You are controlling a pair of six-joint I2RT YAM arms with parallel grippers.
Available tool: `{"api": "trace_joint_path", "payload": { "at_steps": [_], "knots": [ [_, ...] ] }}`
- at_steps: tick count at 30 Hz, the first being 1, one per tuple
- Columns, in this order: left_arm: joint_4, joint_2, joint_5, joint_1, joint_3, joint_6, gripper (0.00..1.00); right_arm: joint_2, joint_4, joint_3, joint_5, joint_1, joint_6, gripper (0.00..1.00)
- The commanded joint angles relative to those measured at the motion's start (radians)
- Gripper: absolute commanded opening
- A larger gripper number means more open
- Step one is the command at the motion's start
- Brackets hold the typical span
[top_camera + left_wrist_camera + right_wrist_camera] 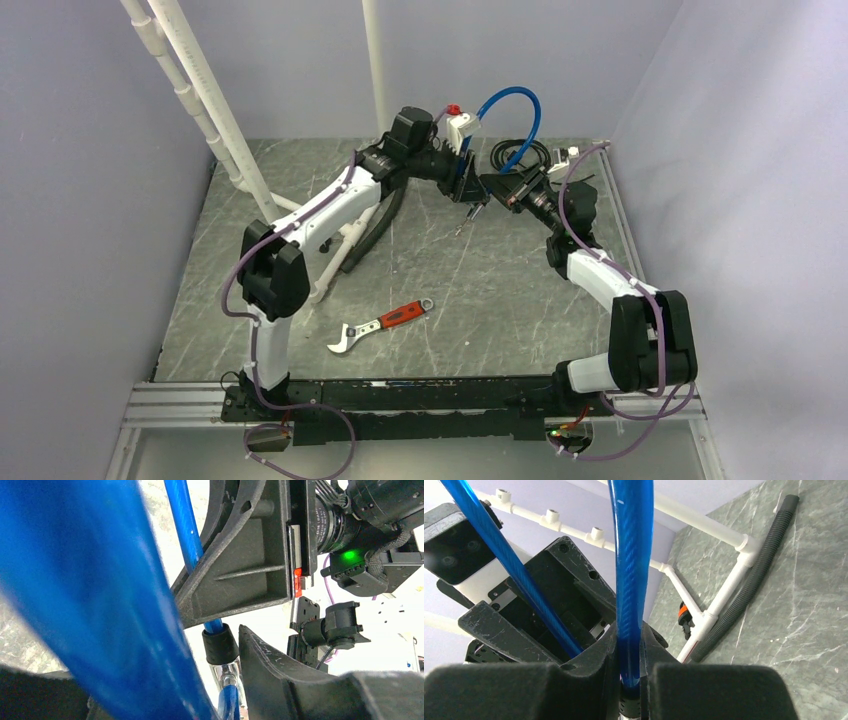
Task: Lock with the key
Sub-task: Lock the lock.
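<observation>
The lock is a blue cable lock (512,108), looped in the air at the back of the table. My right gripper (630,677) is shut on the blue cable (630,580), just above a black collar. My left gripper (165,680) faces it at close range. The cable end with its black collar (220,645) and a clear metal piece lies against my left gripper's right finger (285,680). A blurred blue cable (90,605) hides its other finger. In the top view both grippers meet at the lock (478,188). A thin piece dangles below them (468,215). I cannot make out a key.
A red-handled wrench (382,322) lies on the grey table. A white pipe frame (300,215) and a black ribbed hose (378,228) stand at the back left. A coiled black cable (520,152) lies at the back right. Walls close in on three sides.
</observation>
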Motion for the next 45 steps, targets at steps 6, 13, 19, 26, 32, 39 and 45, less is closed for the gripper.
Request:
{"api": "trace_joint_path", "payload": {
  "at_steps": [6,13,19,26,32,39,45],
  "knots": [
    [-0.160,0.080,0.014,-0.036,0.059,0.037,0.60,-0.019,0.173,0.108,-0.019,0.027,-0.018,0.00],
    [-0.214,0.107,0.062,-0.038,0.101,0.077,0.59,-0.015,0.167,0.119,-0.033,0.040,-0.059,0.00],
    [-0.234,0.118,0.074,-0.038,0.120,0.087,0.28,-0.007,0.169,0.129,-0.042,0.045,-0.072,0.00],
    [-0.043,0.025,0.053,-0.015,-0.025,0.015,0.00,-0.004,0.128,0.141,-0.055,0.039,-0.088,0.09],
    [0.121,-0.055,-0.010,0.022,-0.139,-0.052,0.00,-0.023,0.026,0.151,-0.050,0.014,-0.119,0.54],
    [0.292,-0.111,-0.064,0.056,-0.217,-0.132,0.00,-0.055,-0.068,0.136,-0.054,-0.024,-0.165,0.68],
    [0.432,-0.110,-0.061,0.077,-0.219,-0.241,0.00,-0.086,-0.200,0.141,-0.072,-0.065,-0.242,0.77]
  ]
}}
